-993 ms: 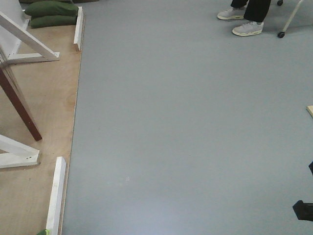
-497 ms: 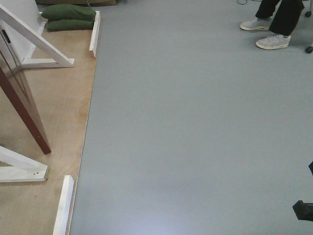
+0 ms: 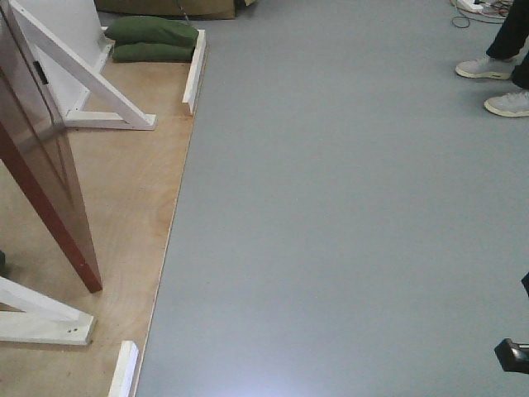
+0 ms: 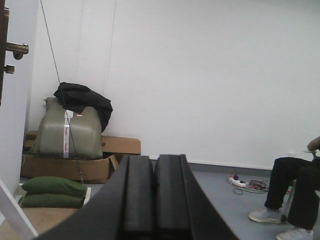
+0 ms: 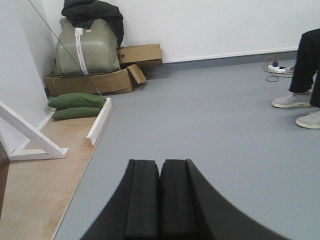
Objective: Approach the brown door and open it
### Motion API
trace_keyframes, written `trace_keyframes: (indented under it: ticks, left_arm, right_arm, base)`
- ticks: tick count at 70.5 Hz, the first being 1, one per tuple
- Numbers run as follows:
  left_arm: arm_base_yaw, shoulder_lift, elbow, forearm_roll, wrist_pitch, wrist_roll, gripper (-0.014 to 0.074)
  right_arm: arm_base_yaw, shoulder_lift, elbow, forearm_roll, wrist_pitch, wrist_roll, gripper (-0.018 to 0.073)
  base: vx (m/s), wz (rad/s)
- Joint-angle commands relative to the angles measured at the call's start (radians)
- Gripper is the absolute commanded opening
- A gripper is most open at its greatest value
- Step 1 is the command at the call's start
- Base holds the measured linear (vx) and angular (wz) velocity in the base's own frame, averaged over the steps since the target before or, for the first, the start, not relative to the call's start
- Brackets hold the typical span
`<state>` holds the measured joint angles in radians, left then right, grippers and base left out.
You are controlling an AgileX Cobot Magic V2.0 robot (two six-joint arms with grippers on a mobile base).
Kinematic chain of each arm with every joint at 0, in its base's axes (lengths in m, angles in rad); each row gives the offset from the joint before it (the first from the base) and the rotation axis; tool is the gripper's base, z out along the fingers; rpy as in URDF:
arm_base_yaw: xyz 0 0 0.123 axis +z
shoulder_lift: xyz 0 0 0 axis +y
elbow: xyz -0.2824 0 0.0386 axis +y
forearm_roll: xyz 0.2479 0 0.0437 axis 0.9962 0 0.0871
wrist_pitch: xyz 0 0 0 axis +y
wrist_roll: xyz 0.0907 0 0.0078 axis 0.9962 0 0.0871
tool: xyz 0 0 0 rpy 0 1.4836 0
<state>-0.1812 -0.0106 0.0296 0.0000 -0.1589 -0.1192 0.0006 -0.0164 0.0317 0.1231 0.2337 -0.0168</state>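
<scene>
Two grippers, both clenched on nothing: the left gripper [image 4: 154, 165] has its black pads pressed flat together, and the right gripper [image 5: 160, 167] reads the same, no gap.

We put the brown door [image 3: 45, 165] at 9 o'clock in the front view. It is glossy reddish-brown, with its bottom corner on the plywood platform [image 3: 124, 190], between a white brace [image 3: 91, 83] at 10 o'clock and a second brace [image 3: 41, 318] at 7 o'clock. That view crops the door's upper part.

Only the left wrist view gives us the brass lever handle [image 4: 15, 48], at 10 o'clock, sticking out past the door's edge with a small brass knob just below. The right wrist view catches just a brown sliver of the door at 8 o'clock.

Two green sandbags [image 3: 153, 40] lie stacked at 11 o'clock, next to a white floor batten [image 3: 194, 70].

Both wrist views add what the front view misses: cardboard boxes [image 4: 65, 167], an olive bundle [image 4: 70, 130] on them, and a black jacket [image 4: 82, 97] draped on top.

We see a seated person's legs [image 4: 295, 185] at 4 o'clock in the left wrist view. The front view shows grey shoes [image 3: 488, 68] and black trouser bottoms at 2 o'clock on the grey floor [image 3: 347, 215].

A power strip [image 5: 277, 68] lies at 2 o'clock in the right wrist view.
</scene>
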Motion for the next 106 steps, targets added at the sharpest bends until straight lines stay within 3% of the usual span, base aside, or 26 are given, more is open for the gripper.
trace_keyframes:
  ticks: [1,106]
  left_arm:
    - [-0.001,-0.026,0.022,0.008,-0.085,-0.008,0.0011]
    - [-0.001,-0.026,0.022,0.008,-0.085,-0.008,0.0011]
  right_arm:
    - [0.001,-0.009,0.002,-0.005,-0.079,-0.009,0.0000]
    - [0.001,-0.009,0.002,-0.005,-0.079,-0.009,0.0000]
  base:
    - [0.40,0.12]
    - [0.38,0.00]
